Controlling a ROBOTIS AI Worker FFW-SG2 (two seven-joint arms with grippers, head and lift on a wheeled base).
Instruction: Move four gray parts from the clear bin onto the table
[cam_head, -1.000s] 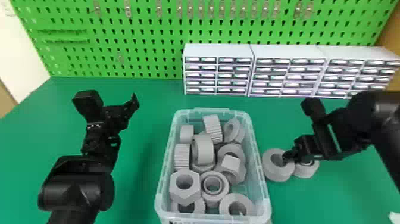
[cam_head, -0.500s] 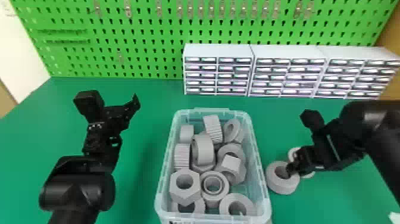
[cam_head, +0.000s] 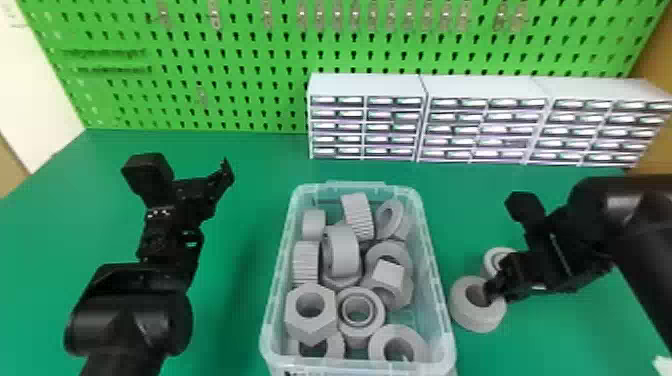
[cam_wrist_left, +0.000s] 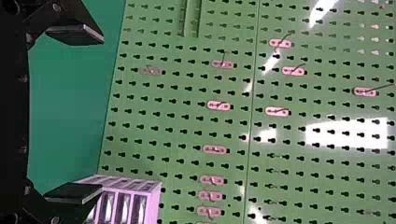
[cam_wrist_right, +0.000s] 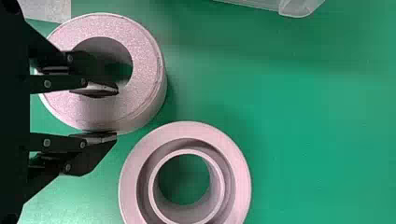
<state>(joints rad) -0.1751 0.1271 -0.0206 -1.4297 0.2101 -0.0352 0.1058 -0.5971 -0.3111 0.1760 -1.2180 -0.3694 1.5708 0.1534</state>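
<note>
The clear bin (cam_head: 446, 320) holds several gray parts, among them a hex nut (cam_head: 311, 327) and ribbed pieces. On the table to its right stands a thick gray ring (cam_head: 470, 317), with a bearing-like part (cam_head: 492, 255) just behind it. My right gripper (cam_head: 495, 295) is at the thick ring. In the right wrist view the right gripper (cam_wrist_right: 100, 114) has one finger at the hole of the thick ring (cam_wrist_right: 140, 100) and the other along its outer side, opening around its wall; the bearing-like part (cam_wrist_right: 240, 179) lies beside it. My left gripper (cam_head: 200, 175), also the left gripper (cam_wrist_left: 86, 114), is parked left of the bin, open.
White drawer cabinets (cam_head: 365, 87) line the back of the green table (cam_head: 240, 250), in front of a green pegboard (cam_head: 250, 100). Both arms come in over the table, one on each side of the bin.
The thick ring has shifted toward the front and slightly right together with my right gripper. The bearing-like part now sits behind it, moved back and left. The left arm has stayed almost still.
</note>
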